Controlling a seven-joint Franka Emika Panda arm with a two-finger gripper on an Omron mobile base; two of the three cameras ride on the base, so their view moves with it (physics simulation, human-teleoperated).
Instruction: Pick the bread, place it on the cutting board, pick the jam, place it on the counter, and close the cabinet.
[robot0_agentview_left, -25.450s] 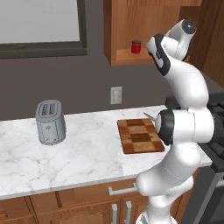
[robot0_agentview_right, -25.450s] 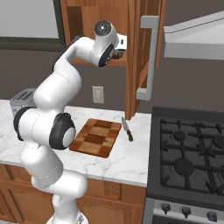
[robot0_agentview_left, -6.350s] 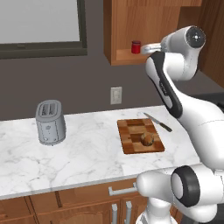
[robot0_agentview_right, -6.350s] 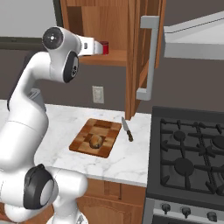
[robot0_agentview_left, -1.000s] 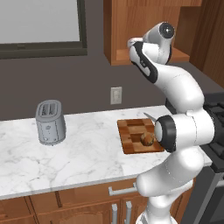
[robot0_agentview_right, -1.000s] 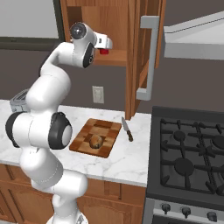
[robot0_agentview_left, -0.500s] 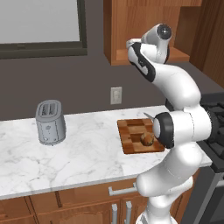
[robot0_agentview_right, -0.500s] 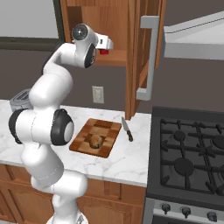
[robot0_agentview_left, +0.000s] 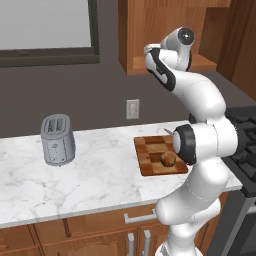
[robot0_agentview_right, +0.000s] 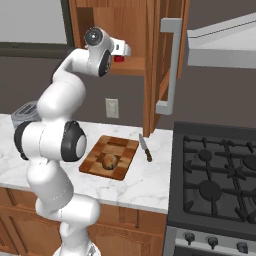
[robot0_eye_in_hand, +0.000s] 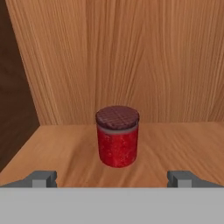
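A: What is the jam like?
B: A squat red cylinder with a dark red lid scored in a fine grid, upright on the smooth wood shelf of the cabinet, whose door hangs open.

A: And the gripper?
B: It is spread wide, holding nothing; its two grey fingertips sit apart with the jar beyond the gap between them.

A: The bread?
B: A round golden-brown lump on the checkered cutting board, which lies on the veined white marble counter

The arm reaches high, its hand level, fingers spread wide apart and empty.
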